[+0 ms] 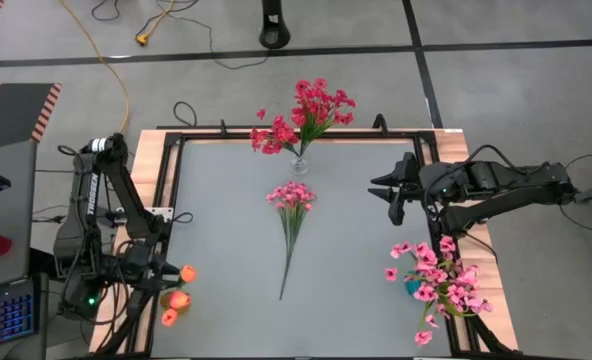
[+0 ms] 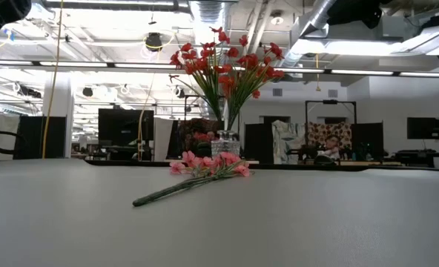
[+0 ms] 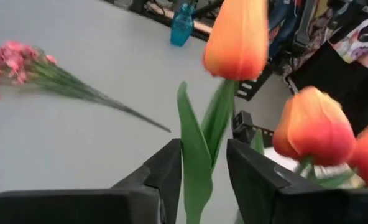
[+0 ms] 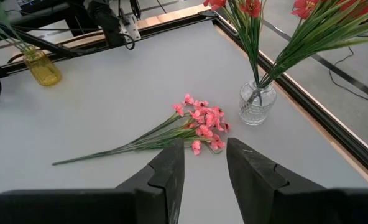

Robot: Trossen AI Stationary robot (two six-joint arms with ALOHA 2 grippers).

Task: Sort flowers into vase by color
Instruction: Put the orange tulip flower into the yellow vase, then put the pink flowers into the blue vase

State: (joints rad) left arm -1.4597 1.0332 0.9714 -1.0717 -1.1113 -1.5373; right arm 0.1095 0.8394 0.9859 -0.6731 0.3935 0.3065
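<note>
Three colour groups are already taking shape, each in its own spot so the hues stay apart. The red flowers (image 1: 311,110) stand in the clear glass vase (image 1: 299,163) at the far edge of the table (image 1: 226,220), the orange tulips (image 1: 178,297) sit in a yellow vase (image 4: 42,67) at the near left corner, and a pink bunch (image 1: 438,280) fills a blue vase (image 3: 182,26) at the near right. One pink spray (image 1: 292,215) lies flat in the middle of the table, heads toward the glass vase and stem trailing toward the near edge, touching nothing else. The left gripper (image 3: 204,171) sits over the orange tulips with its fingers apart on either side of a tulip stem (the leaf runs through the gap, not pinched), which reads as a release. The right gripper (image 4: 204,162), fingers apart and empty, hovers near the right edge facing the loose spray, probably because the pink bunch is on its side.
</note>
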